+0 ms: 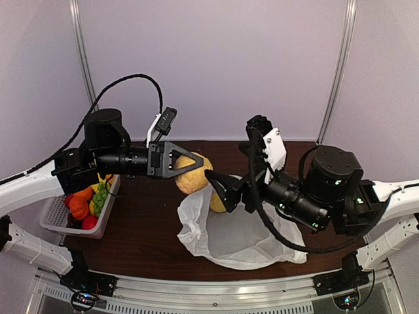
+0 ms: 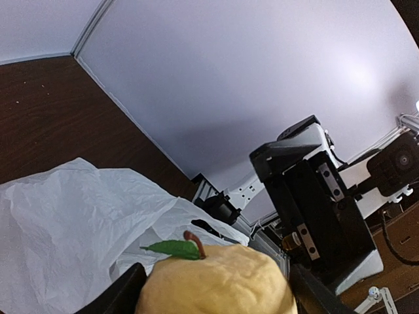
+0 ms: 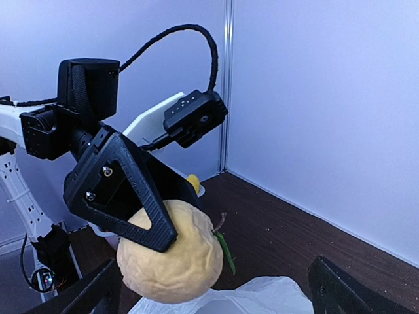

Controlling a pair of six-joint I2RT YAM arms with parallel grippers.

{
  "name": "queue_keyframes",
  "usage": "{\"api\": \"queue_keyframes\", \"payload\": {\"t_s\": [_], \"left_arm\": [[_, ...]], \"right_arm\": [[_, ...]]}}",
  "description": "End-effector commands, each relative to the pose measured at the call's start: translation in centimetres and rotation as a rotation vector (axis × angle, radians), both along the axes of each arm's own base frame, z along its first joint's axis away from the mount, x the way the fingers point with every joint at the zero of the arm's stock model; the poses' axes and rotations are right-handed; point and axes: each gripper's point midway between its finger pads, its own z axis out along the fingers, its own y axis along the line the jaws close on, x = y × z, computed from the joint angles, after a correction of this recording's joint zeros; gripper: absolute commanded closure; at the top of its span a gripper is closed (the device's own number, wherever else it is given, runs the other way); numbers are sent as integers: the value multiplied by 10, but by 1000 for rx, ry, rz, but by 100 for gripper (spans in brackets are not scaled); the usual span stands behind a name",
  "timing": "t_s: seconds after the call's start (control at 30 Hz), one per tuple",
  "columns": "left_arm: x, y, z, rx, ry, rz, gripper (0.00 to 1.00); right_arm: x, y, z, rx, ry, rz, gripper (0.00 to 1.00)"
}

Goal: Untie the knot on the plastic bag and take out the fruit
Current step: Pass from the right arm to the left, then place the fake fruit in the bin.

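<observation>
That lumpy yellow fruit with the green leaf looks like a light toy, firm but round and bumpy, so I'd guess pinching across its fat middle is safest, not the stem end. It's up in the air just over the far-left edge of the plastic bag, clamped in the left gripper, while the right gripper sits over the bag's mouth with jaws spread wide and nothing in them. The bag's thin and floppy, lying slack on the table, so it'll probably bunch up if anything drags on it.
</observation>
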Motion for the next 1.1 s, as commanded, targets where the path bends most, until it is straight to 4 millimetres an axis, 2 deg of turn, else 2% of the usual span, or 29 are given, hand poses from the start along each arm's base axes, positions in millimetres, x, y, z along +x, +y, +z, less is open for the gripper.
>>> {"api": "queue_keyframes", "payload": {"t_s": [0.0,0.07,0.17,0.2,0.3,0.43,0.57,0.83,0.97,1.07], "left_arm": [[25,31,-1,73,-43,115,45],[46,54,-16,142,-22,191,45],[79,100,-41,250,2,328,46],[95,122,-48,280,11,393,47],[123,176,-73,380,44,535,48],[150,240,-101,495,93,714,49],[172,300,-122,650,105,913,52],[207,390,-152,734,166,1188,56],[217,425,-167,752,202,1288,60],[224,447,-168,748,197,1360,60]], "right_arm": [[4,-29,8,77,53,-52,1],[11,-40,6,87,81,-89,1],[25,-57,-3,65,124,-170,1],[30,-63,-6,63,140,-198,1],[44,-83,-15,47,179,-274,1],[65,-108,-27,39,237,-354,1],[76,-127,-37,37,282,-407,1],[81,-141,-42,41,295,-440,1],[82,-144,-46,39,301,-453,1],[82,-145,-48,33,306,-456,0]]}}
